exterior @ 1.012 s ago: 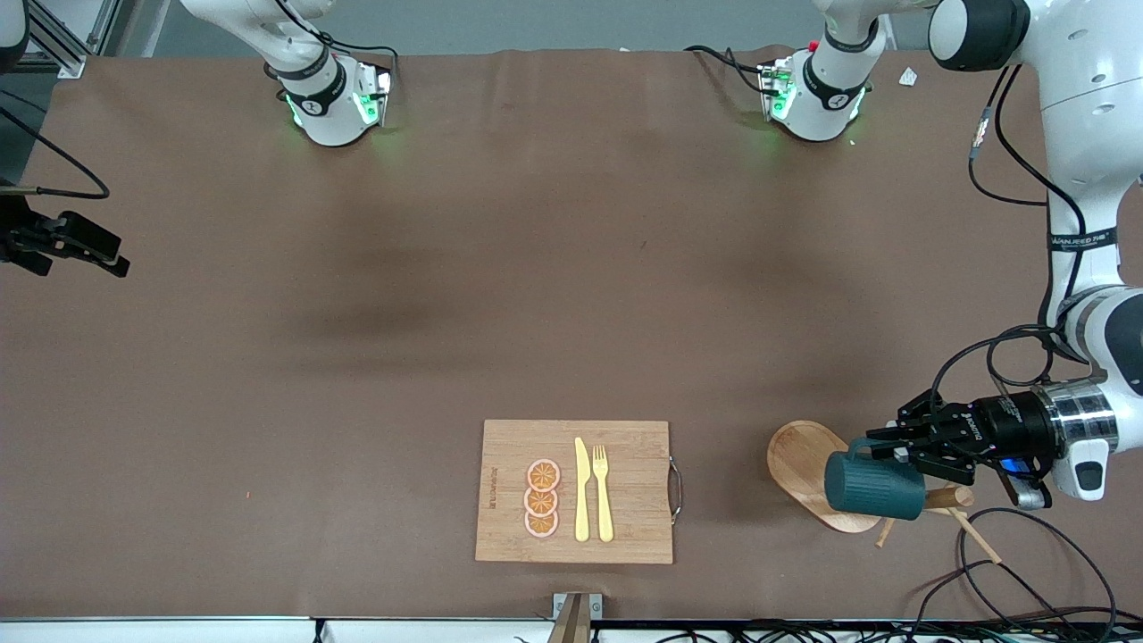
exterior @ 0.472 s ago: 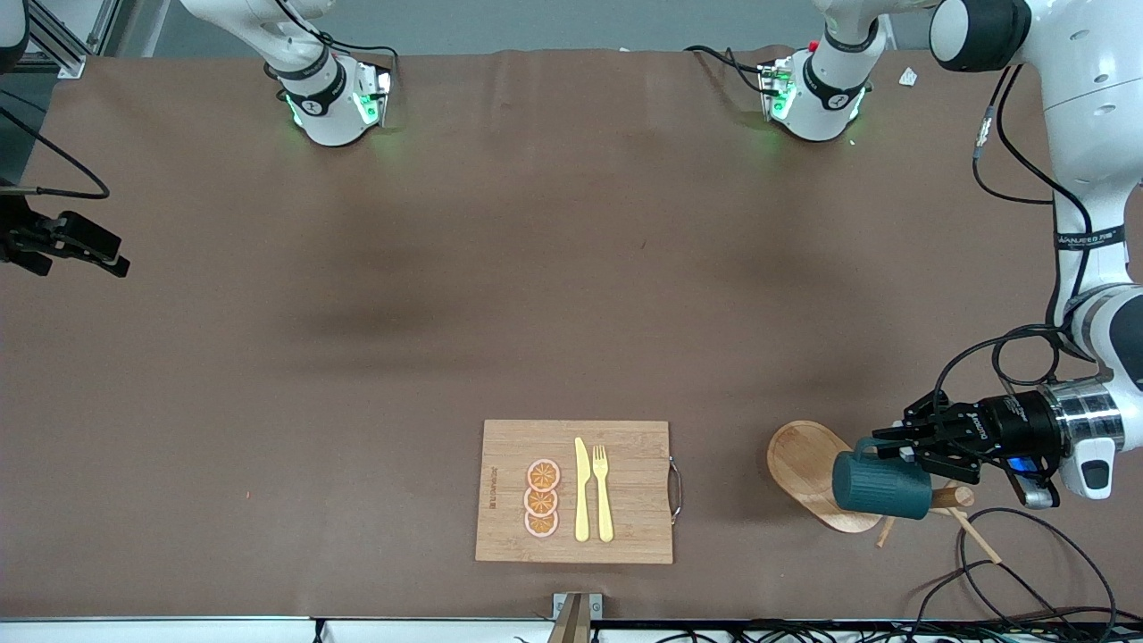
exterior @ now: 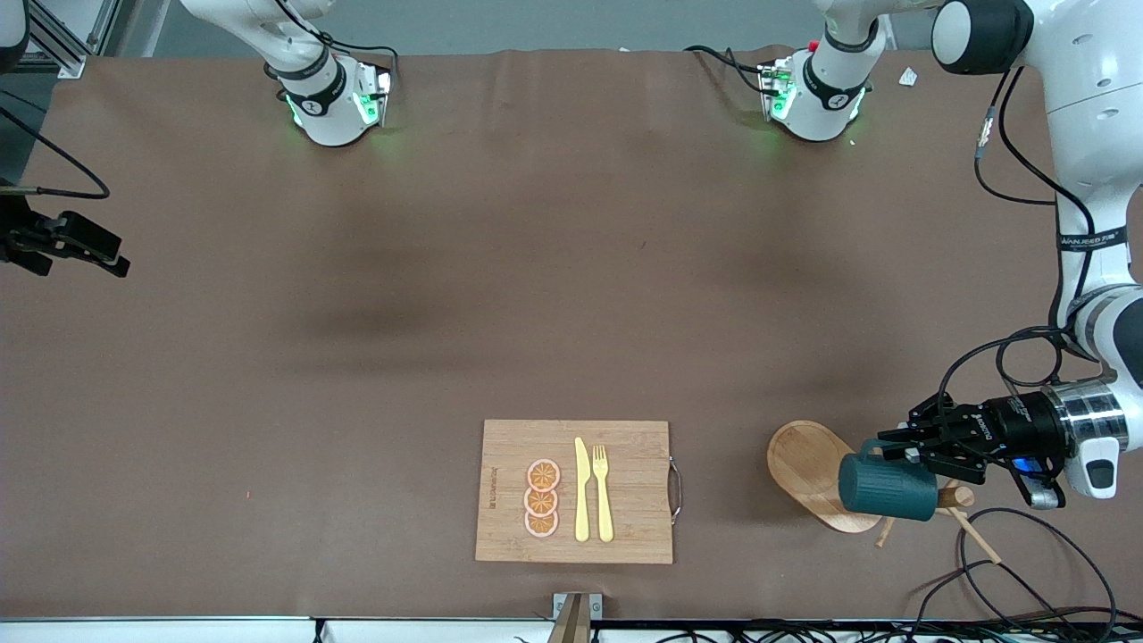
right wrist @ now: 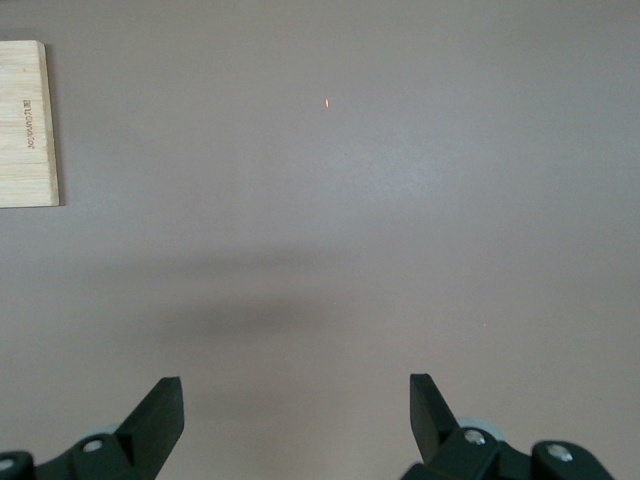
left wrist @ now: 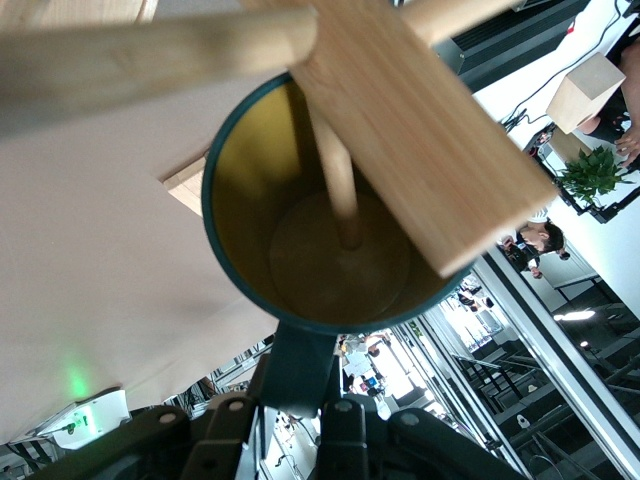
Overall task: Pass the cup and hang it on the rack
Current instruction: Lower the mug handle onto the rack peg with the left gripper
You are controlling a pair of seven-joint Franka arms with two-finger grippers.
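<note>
The dark teal cup (exterior: 886,488) hangs sideways in my left gripper (exterior: 900,448), which is shut on its handle, over the wooden rack. The rack's oval base (exterior: 804,466) lies near the left arm's end of the table, with its post (exterior: 954,494) and a peg (exterior: 979,538) beside the cup. In the left wrist view the gripper (left wrist: 298,402) clamps the handle, the cup's yellowish inside (left wrist: 300,250) faces the rack's post (left wrist: 420,130), and a thin peg (left wrist: 335,190) reaches into the cup's mouth. My right gripper (exterior: 79,243) waits open at the right arm's end, and it shows over bare table in its wrist view (right wrist: 295,400).
A bamboo cutting board (exterior: 638,536) with a yellow knife (exterior: 581,489), fork (exterior: 603,491) and orange slices (exterior: 542,498) lies near the front edge; its corner shows in the right wrist view (right wrist: 25,125). Black cables (exterior: 1009,572) trail beside the rack.
My left gripper has carried the cup a little toward the rack's post, at the left arm's end of the table. The right arm has not moved.
</note>
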